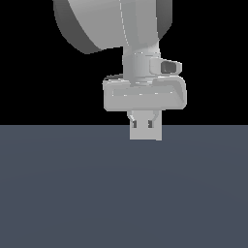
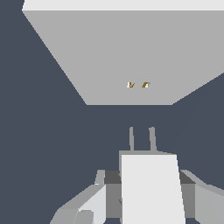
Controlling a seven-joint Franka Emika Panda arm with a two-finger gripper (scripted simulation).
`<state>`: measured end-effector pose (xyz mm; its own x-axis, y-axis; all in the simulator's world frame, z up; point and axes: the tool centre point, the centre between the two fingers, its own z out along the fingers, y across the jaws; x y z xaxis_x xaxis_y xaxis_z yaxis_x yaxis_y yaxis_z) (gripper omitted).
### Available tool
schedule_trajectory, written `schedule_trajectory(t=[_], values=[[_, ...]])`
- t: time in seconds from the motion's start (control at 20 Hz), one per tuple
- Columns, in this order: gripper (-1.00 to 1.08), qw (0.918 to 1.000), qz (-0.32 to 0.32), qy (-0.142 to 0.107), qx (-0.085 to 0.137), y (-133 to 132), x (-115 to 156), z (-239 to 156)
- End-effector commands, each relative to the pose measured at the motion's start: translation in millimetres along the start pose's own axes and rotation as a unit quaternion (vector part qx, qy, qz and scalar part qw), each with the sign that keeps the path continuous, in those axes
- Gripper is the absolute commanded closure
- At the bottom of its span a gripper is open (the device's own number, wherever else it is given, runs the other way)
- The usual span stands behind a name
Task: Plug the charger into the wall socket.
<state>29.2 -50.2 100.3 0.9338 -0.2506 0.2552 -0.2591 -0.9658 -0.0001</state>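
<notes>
item 1, floor (image 1: pixel 72 193): a flat, matte slate-blue surface, untextured, which filled the lower half of the exterior view and ran as backdrop through the wrist view.

item 2, my arm (image 1: pixel 111 24): smooth grey rounded housing, which entered from the top of the exterior view and ended in a boxy pale-grey hand body pointed straight down over the floor.

item 3, wall socket (image 2: pixel 109 52): a plain light-grey square plate with a paler edge band, flat-faced and sharp-cornered, seen in both views. two tiny dark-yellowish holes (image 2: pixel 138 85) sat side by side near its centre. nothing was in them.

item 4, gripper (image 1: pixel 145 125): two short grey fingers (image 1: pixel 134 124) below the hand body, set narrow and clamped against opposite sides of the charger. in the wrist view the finger bodies showed as angular grey blocks either side of the cube.

item 5, charger (image 2: pixel 151 188): a small plain white-grey cube, smooth and unmarked, narrower than the hand body, held between my fingers. in the exterior view i could not make it out against the socket's grey plate; whether it touched the floor i could not tell.

item 6, prongs (image 2: pixel 141 139): two thin grey parallel pins that stood out of the cube's forward face, aimed toward the socket plate, roughly in line with the two holes but well apart from them, with bare floor showing between.
</notes>
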Motion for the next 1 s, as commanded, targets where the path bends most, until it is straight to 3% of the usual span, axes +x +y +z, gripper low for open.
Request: schedule_trajectory(t=[0.0,0.55,0.95], values=[[1.08,1.0,0.003,0.0,-0.001,1.0,0.1,-0.3],[1.08,1.0,0.0,0.0,0.0,0.1,2.3,0.8],[1.08,1.0,0.0,0.0,0.0,0.4,24.6,6.7]])
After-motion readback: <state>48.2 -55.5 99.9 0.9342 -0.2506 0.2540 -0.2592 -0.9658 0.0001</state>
